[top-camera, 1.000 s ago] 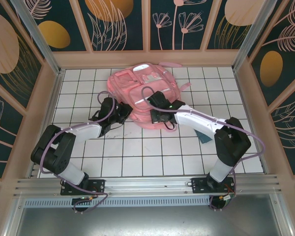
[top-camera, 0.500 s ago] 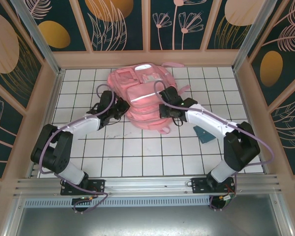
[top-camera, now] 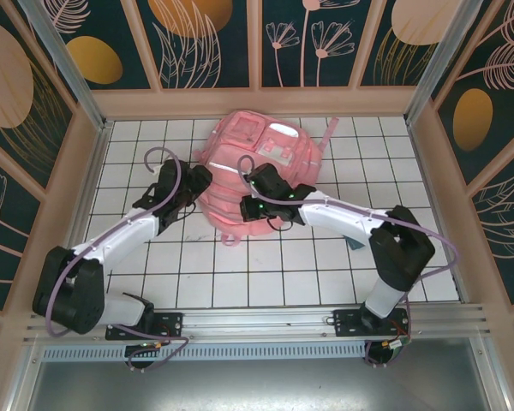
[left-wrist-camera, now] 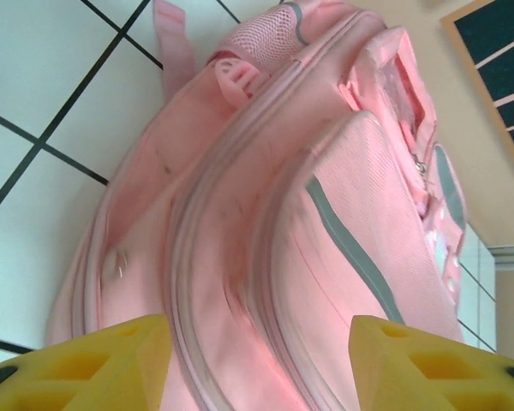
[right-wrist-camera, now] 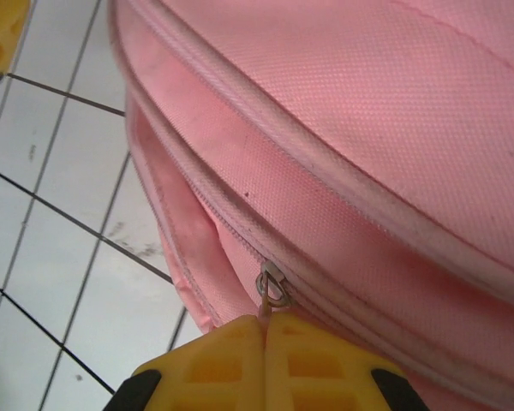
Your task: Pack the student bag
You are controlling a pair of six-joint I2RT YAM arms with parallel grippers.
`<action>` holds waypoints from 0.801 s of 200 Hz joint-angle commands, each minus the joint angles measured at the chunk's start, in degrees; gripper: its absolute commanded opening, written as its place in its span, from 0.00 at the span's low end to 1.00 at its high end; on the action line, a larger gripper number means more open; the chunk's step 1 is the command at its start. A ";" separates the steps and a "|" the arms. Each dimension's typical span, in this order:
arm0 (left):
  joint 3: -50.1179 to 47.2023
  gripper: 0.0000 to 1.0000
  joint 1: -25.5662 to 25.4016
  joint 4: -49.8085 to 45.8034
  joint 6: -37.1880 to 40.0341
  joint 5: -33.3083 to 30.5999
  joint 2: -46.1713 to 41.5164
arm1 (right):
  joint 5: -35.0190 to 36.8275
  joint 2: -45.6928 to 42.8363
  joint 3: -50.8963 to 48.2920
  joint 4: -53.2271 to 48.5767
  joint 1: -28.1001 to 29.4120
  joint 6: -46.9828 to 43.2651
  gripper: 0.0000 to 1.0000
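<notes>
Right gripper [right-wrist-camera: 264,332] clenched on zipper pull [right-wrist-camera: 272,288] at near edge of student bag [top-camera: 227,184]. Left gripper [left-wrist-camera: 257,334] unclenched, fingers partly spread (bag's left side just ahead; contact I cannot tell). I see bag lying far-centre on tiled table [top-camera: 240,274].

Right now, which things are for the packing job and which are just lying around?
For the job: student bag; its zip pull, pinched by the right gripper; open left gripper.
Lying about: small dark teal thing, partly hidden, untouched.
</notes>
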 commanded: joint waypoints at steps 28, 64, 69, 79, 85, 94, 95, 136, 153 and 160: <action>-7.44 0.51 -0.15 10.21 -9.06 14.48 -0.05 | -4.37 1.72 4.44 5.18 0.92 1.25 0.00; -7.02 0.40 -0.15 13.15 -10.94 15.98 2.51 | -4.64 0.86 3.61 4.88 0.84 1.16 0.00; -6.86 0.39 -0.15 13.35 -10.97 15.96 2.88 | -4.73 0.76 3.47 4.88 0.84 1.16 0.00; -6.66 0.38 -0.13 14.47 -11.40 16.47 3.73 | -4.91 0.62 3.30 4.68 0.86 1.16 0.00; -6.63 0.38 -0.15 15.02 -11.79 16.68 4.25 | -4.97 0.54 3.27 4.71 0.93 1.16 0.00; -6.78 0.38 -0.15 16.19 -12.26 17.08 4.82 | -5.07 0.42 3.17 4.68 1.00 1.16 0.00; -6.79 0.38 -0.15 16.28 -12.34 17.14 4.94 | -5.03 0.40 3.17 4.69 0.96 1.16 0.00; -8.42 0.23 -0.15 18.72 -14.94 16.00 5.77 | -2.08 -0.41 3.33 1.88 1.28 0.04 0.00; -8.99 0.16 -0.13 18.26 -14.99 13.75 4.95 | 4.04 -0.53 3.75 -2.98 1.51 -2.18 0.00; -9.08 0.14 -0.15 17.95 -14.49 12.76 4.64 | 7.79 -0.60 3.69 -5.47 1.46 -3.12 0.00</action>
